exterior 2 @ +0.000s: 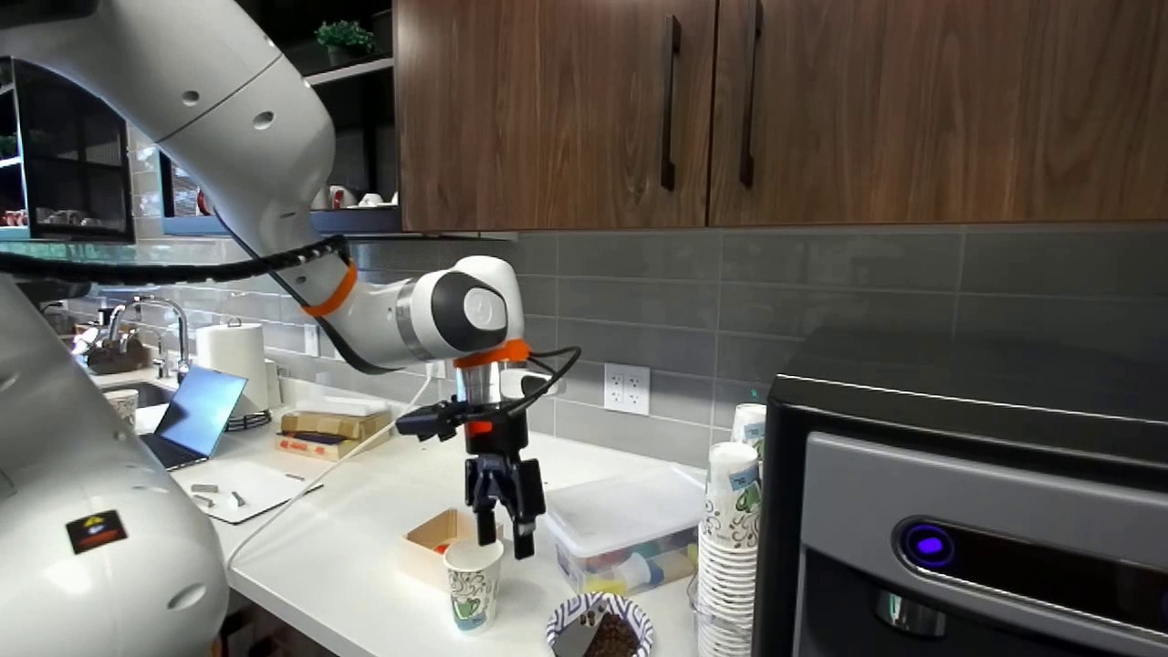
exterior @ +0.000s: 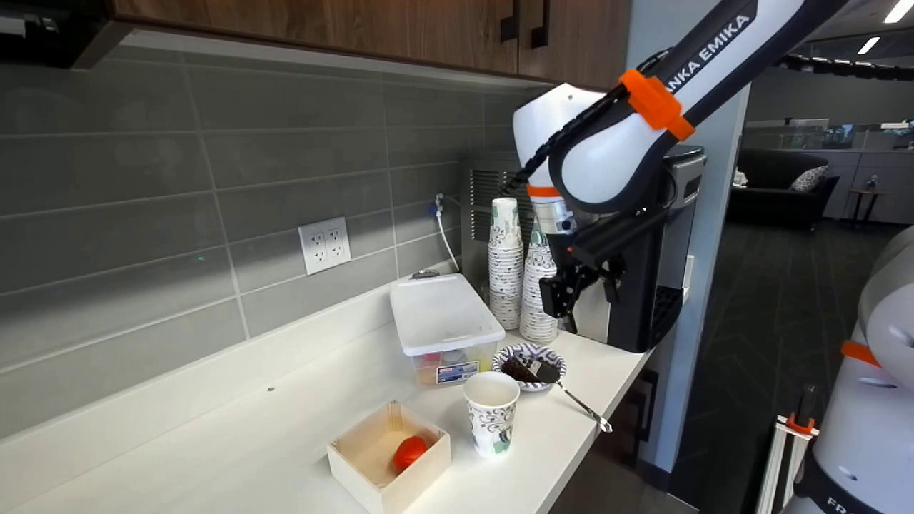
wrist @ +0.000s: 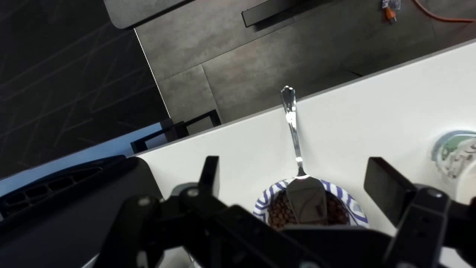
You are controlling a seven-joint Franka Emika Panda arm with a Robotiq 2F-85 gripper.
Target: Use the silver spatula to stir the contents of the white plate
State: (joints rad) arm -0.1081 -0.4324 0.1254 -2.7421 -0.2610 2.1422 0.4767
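Observation:
The white plate is a small round dish with a purple-and-white patterned rim [wrist: 344, 195]; it also shows in both exterior views [exterior: 504, 352] [exterior 2: 631, 609]. It holds dark reddish-brown bean-like contents [wrist: 280, 212]. The silver spatula [wrist: 306, 199] lies with its flat blade over the contents. Its handle [exterior: 585, 408] rests across the rim and reaches past the counter's front edge. My gripper [exterior 2: 505, 538] is open and empty, pointing down above the counter. In the wrist view the fingers [wrist: 297, 178] stand wide apart, with the dish and spatula between them in the picture, well below. The gripper body hides the dish's near side.
A patterned paper cup [exterior: 491, 425] stands beside the dish. A wooden box [exterior: 350, 446] holds a red tomato-like item [exterior: 409, 453]. A lidded tub [exterior: 446, 314] and tall cup stacks [exterior: 505, 278] stand behind the dish. A black-and-silver machine [exterior 2: 967, 383] stands at the counter's end.

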